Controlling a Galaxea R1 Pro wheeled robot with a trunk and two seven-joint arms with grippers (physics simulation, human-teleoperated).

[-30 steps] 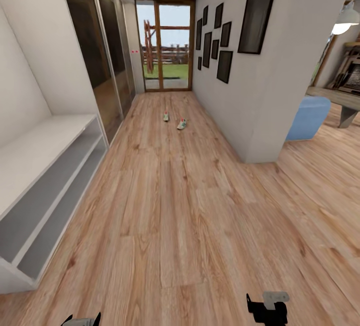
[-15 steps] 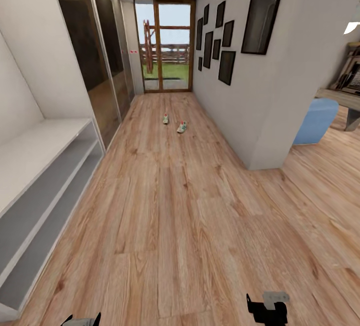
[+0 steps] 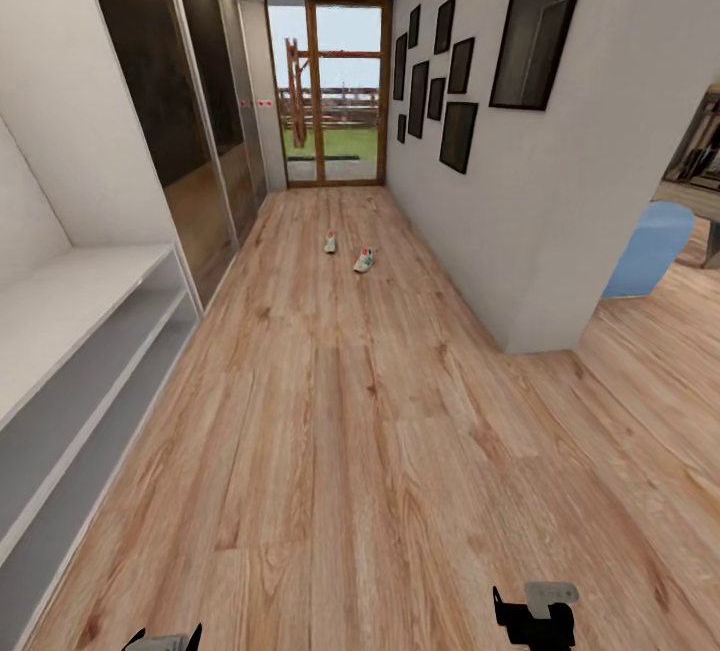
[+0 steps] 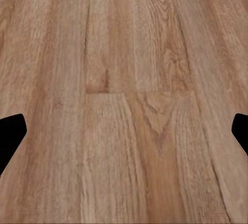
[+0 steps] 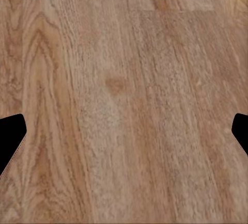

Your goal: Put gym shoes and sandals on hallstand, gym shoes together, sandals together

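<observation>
Left tool point(image 4: 124, 131): fingers spread wide, nothing between them; in the left wrist view the dark tips sit at opposite edges over bare planks. In the head view it peeks in at the bottom edge point(image 3: 160, 639).
Right tool point(image 5: 124, 131): likewise spread and empty, hanging over the corridor floor point(image 3: 360, 451); its dark body shows low in the head view point(image 3: 535, 621).
Shoe rack point(image 3: 70, 371): close on the robot's left, against the wall; grey shelves and flat top carry no shoes.
Gym shoes point(image 3: 364, 259): two white sneakers well ahead down the corridor, both on the floor, one point(image 3: 330, 242) a little farther than the other, near each other but apart.
Sandals: I cannot find them among the things in sight.
Glass door point(image 3: 330, 91): closes the far end, past the sneakers.
What changed: the whole picture has slid over the last second, so the rack runs further off the left edge and the sneakers sit slightly nearer; the robot is rolling forward, the things themselves unmoved.
Meaning: likely still the approach; no shoe picked up, all four placements left.
</observation>
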